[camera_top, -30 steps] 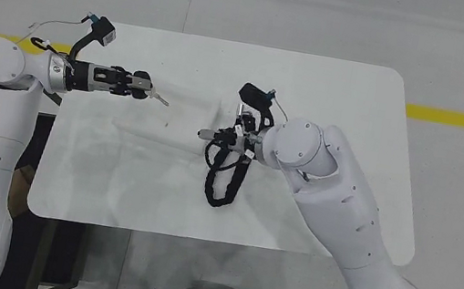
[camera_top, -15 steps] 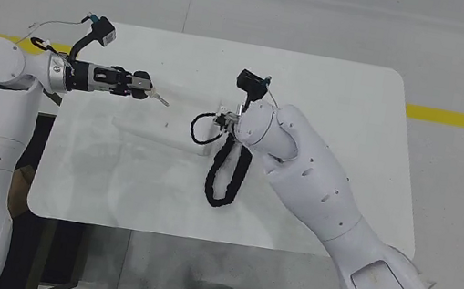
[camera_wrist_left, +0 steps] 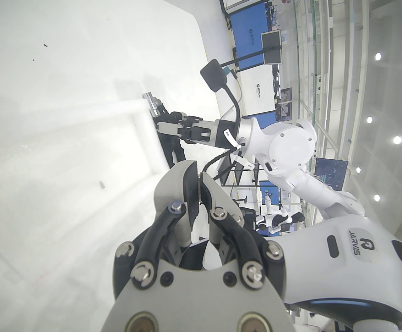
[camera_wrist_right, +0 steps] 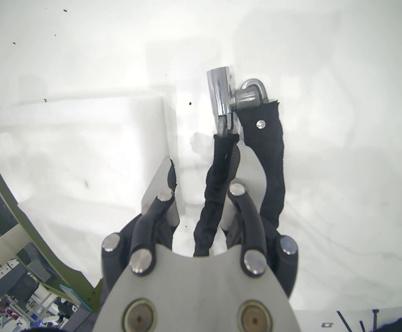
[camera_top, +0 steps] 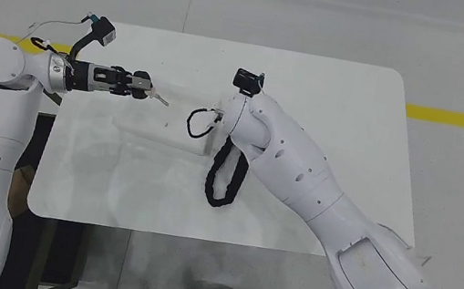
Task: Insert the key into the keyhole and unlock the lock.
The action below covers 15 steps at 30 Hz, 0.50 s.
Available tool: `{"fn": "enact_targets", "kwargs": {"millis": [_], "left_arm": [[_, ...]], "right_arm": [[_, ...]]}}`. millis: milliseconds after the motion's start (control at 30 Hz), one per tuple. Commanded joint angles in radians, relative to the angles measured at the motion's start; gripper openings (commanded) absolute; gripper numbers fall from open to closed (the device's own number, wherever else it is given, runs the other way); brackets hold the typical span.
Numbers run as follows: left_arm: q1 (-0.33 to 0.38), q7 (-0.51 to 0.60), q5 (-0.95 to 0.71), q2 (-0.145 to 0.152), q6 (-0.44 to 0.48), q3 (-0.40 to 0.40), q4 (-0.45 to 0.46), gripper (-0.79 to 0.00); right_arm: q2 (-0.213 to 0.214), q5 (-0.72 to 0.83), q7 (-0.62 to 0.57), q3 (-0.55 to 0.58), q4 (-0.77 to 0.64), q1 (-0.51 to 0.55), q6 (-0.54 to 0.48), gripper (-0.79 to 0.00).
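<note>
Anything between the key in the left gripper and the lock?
Nothing visible. The key in the left gripper faces the lock across bare table. The low white ridge lies beside that line, not across it.

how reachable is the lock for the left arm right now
Probably yes: only bare table lies between the left gripper, jaws shut on the key, and the lock; how the lock faces it is unclear.

You see the key [camera_top: 160, 97] (small, silvery) pinched in the left gripper [camera_top: 151, 89], its blade pointing toward the chain lock [camera_wrist_right: 220, 94], well apart. The lock's chrome cylinder sits near the middle of the table [camera_top: 334, 88]; its black fabric-sleeved chain loops toward the near edge.
</note>
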State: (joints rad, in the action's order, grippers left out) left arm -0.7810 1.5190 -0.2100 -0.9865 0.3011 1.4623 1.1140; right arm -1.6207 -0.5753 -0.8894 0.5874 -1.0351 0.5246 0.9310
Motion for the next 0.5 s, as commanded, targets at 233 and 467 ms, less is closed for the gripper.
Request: {"fn": "enact_targets", "kwargs": {"millis": [233, 467], "left_arm": [[0.0, 0.0, 0.0, 0.0, 0.0, 0.0, 0.0, -0.785], [0.0, 0.0, 0.0, 0.0, 0.0, 0.0, 0.0, -0.785]], "right_arm": [[-0.052, 0.03, 0.009, -0.041, 0.136, -0.05, 0.009, -0.459], [-0.091, 0.057, 0.011, -0.065, 0.239, -0.086, 0.011, -0.785]]}}
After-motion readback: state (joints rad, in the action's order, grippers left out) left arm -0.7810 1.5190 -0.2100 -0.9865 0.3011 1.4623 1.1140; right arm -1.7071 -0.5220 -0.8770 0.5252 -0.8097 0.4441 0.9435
